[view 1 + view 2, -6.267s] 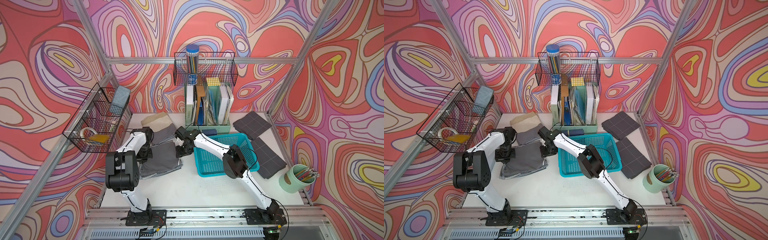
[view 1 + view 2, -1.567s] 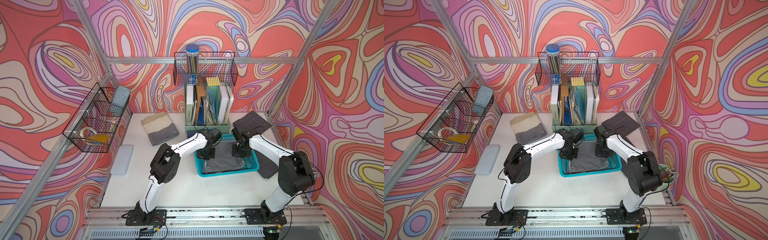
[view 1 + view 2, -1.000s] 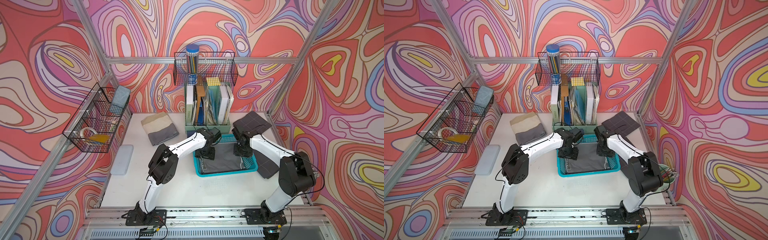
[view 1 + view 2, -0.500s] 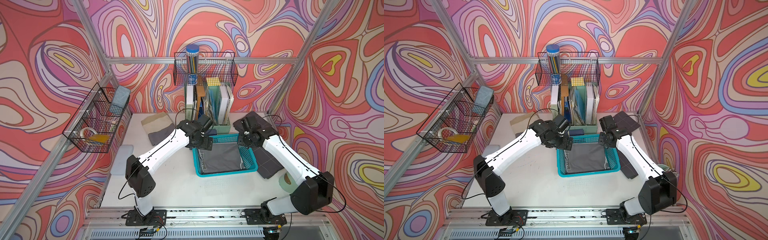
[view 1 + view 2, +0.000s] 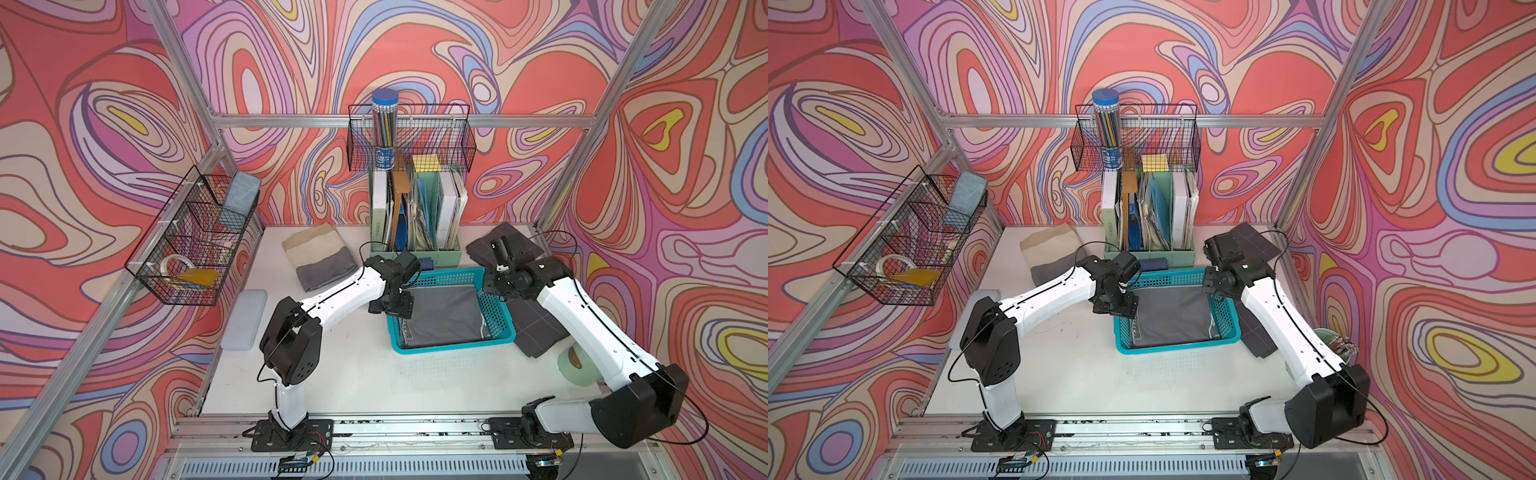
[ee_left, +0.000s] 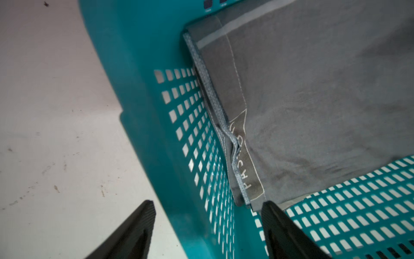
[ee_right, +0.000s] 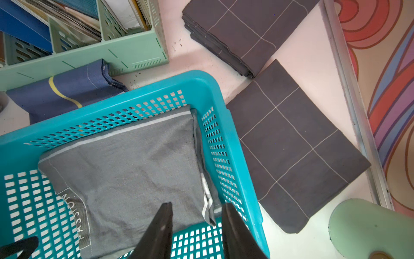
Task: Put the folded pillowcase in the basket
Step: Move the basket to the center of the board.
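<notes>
On the white table [image 5: 374,382], the turquoise basket [image 5: 453,347] [image 5: 1177,349] sits where it sat six seconds ago. It is in front of the green file rack [image 5: 415,254], with a dark checked cloth [image 5: 536,328] just beside its right wall.

The grey folded pillowcase [image 5: 444,316] [image 5: 1169,318] now lies flat inside the basket and covers most of its floor. Six seconds ago it lay on the table to the left of the basket, with both my grippers on it. Its labelled edge rests along the basket's left wall.

My left gripper [image 6: 207,203] holds nothing. Its fingers are spread wide and straddle that left wall, one over bare table and the other just inside, near the pillowcase's corner. Whether that tip touches the cloth I cannot tell. Half a second ago this arm was lifted and stretched out farther; it has since dropped back to the rim.

My right gripper [image 7: 196,204] hovers above the basket's right side. Its fingers are apart and empty, raised off the cloth they were down on a second and a half ago.
</notes>
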`<state>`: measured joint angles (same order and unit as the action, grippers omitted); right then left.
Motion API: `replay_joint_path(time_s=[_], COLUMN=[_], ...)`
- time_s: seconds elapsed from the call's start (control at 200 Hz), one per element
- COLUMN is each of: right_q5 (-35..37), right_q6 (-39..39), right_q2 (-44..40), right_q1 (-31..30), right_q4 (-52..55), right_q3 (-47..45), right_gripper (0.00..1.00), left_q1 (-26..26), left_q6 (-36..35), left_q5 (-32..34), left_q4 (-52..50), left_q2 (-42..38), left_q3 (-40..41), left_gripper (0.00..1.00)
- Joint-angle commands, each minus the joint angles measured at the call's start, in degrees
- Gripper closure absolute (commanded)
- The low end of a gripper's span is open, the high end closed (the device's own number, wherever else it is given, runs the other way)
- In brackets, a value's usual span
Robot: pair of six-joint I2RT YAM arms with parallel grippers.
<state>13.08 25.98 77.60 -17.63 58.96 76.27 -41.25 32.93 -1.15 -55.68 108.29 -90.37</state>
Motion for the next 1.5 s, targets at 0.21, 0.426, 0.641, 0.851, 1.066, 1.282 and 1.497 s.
replay_joint_path(time_s=[0.21, 0.426, 0.641, 0.851, 1.066, 1.282, 1.497], right_q5=[0.7, -1.2, -4.4, 0.3, -1.9, -3.3, -2.9], right_q6=[-0.2, -0.9, -0.4, 2.1, 8.9, 10.1, 12.9], right_q2=[-0.9, 0.8, 4.0, 8.3, 11.8, 15.5, 19.6], right_q1=[0.3, 0.3, 0.3, 0.4, 4.9, 12.1, 15.7], right_q4=[0.1, -3.4, -6.7, -5.6, -13.6, -14.7, -14.1], right_q3=[-0.2, -0.8, 0.2, 1.9, -3.4, -3.5, -7.0], right_gripper=[0.64, 0.64, 0.65, 0.63, 1.0, 1.0, 1.0], left_q1=[0.3, 3.6, 8.7, 17.1, 22.4, 25.0, 25.0], left_q6=[-1.6, -5.2, -3.0, -3.3, -5.9, -5.8, -3.2], left_q5=[4.5, 10.9, 15.5, 24.5, 33.5, 41.7, 42.7], left_q4=[-3.7, -7.7, -12.5, -17.7, -19.4, -20.4, -23.0], left_q2=[1.1, -7.8, -14.8, -17.0, -13.6, -7.7, -1.3], left_q3=[-0.4, 7.7, 14.0, 19.3, 19.5, 18.7, 15.8], left_gripper=[1.0, 1.0, 1.0, 1.0, 1.0, 1.0, 1.0])
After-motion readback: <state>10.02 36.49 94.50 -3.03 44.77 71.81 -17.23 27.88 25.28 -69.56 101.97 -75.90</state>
